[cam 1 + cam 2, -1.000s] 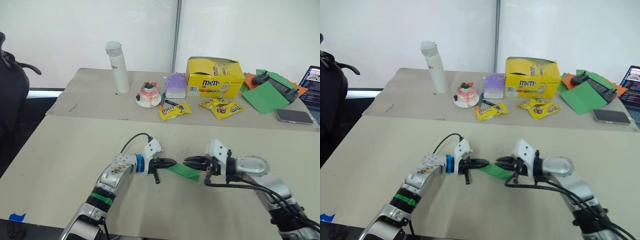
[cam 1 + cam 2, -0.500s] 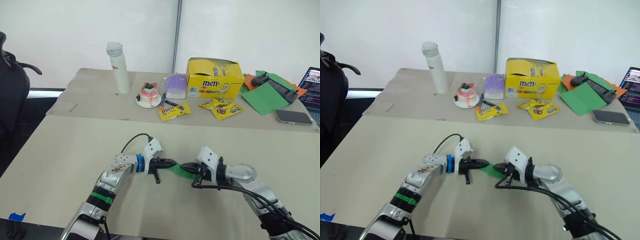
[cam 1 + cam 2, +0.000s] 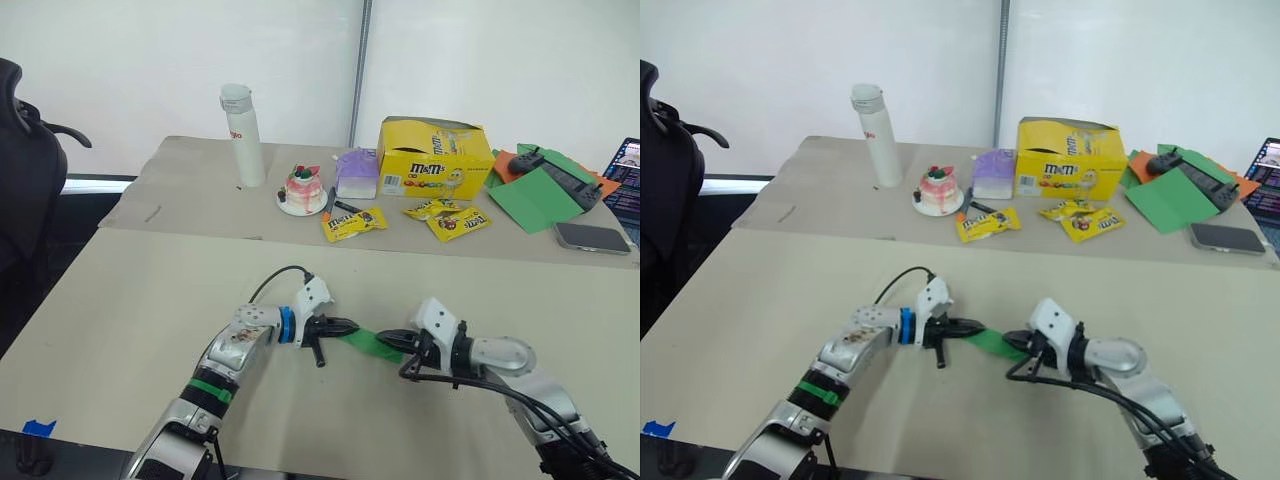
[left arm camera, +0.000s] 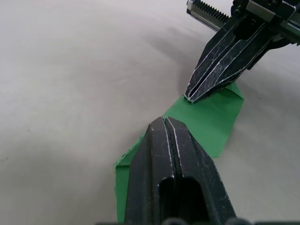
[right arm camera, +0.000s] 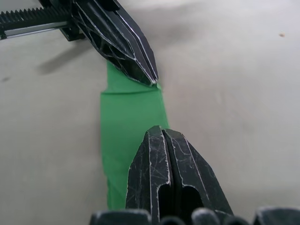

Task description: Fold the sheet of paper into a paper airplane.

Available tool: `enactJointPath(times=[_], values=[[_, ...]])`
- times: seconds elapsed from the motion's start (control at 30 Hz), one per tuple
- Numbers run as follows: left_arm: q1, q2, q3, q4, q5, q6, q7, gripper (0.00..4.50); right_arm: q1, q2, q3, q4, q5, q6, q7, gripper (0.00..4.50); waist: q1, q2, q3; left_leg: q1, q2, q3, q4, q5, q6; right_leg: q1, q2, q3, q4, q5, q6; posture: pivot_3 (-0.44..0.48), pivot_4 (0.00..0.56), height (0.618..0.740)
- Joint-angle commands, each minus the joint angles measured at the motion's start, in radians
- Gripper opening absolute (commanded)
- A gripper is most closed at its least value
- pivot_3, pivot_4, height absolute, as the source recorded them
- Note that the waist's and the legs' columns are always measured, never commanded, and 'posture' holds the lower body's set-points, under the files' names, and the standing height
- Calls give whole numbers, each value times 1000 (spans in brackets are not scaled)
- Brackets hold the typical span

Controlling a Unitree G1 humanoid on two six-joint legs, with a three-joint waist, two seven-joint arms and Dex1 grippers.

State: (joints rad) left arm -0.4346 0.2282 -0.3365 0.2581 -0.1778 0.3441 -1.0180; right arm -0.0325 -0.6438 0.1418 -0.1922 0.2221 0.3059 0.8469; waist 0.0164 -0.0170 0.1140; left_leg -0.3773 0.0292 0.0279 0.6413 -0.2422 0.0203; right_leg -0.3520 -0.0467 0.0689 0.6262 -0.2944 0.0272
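Observation:
The sheet of paper [image 3: 371, 343] lies on the near beige table [image 3: 140, 310], folded down to a narrow bright green strip with layered flaps. My left gripper [image 3: 352, 325] is shut, its tips resting on the strip's left end. My right gripper [image 3: 384, 337] is shut too and comes in from the right, tips on the strip's other part. The two sets of tips face each other a short gap apart. In the left wrist view the green paper [image 4: 206, 123] runs under my shut fingers [image 4: 165, 154]. The right wrist view shows the strip [image 5: 123, 119] the same way.
On the far table stand a white bottle [image 3: 244, 135], a small cake on a plate [image 3: 303, 190], a purple box [image 3: 357, 173] and a yellow candy box [image 3: 435, 157]. Candy packets [image 3: 352, 222], green and orange paper [image 3: 538, 192], a phone [image 3: 590, 236] and a laptop [image 3: 629, 185] lie there. A black chair [image 3: 25, 180] is at left.
My right gripper slid in toward the left gripper along the strip, then drew back a little to the right. The left gripper stayed put. The camera view shifted slightly.

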Motion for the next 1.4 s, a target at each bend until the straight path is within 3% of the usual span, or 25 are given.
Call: enactJointPath(times=[0.03,0.23,0.4,0.53,0.63,0.87,1.4], values=[[16,-8,-47,48,33,15,2,0,56,-37,-45,6,3,3,10,41,1,0,0,0,0,0,0,0,0,0,0,0,0,0,0,0,150,740],[11,-11,-41,60,33,13,-5,0,126,-71,-117,-21,33,-14,28,41,3,-4,0,-2,-1,-1,0,0,0,0,0,0,-1,0,1,0,150,740],[11,-14,-39,61,32,16,-9,0,46,1,-167,-74,136,-4,15,41,-5,-4,0,-4,0,-1,0,0,0,-2,0,1,-1,0,1,0,150,740],[10,-16,-37,62,33,19,-9,0,-34,30,-110,-72,122,5,26,41,-3,-2,1,-5,0,-1,1,0,0,-3,0,0,-1,0,1,0,150,740],[9,-12,-38,60,38,19,-11,0,-69,18,-21,-8,19,-67,54,41,-1,-1,0,-5,-1,-2,1,0,0,-3,0,0,-2,0,1,0,150,740],[18,-1,-37,40,36,37,-12,0,-103,-11,39,138,-79,-210,110,41,-4,1,-1,-5,-1,-2,1,0,0,-3,0,1,-1,0,1,0,150,740],[10,-8,-39,56,36,39,-21,0,71,-101,-4,54,16,-311,269,41,-3,-2,0,-5,-1,-2,1,0,0,-2,0,0,-2,0,1,0,150,740]])
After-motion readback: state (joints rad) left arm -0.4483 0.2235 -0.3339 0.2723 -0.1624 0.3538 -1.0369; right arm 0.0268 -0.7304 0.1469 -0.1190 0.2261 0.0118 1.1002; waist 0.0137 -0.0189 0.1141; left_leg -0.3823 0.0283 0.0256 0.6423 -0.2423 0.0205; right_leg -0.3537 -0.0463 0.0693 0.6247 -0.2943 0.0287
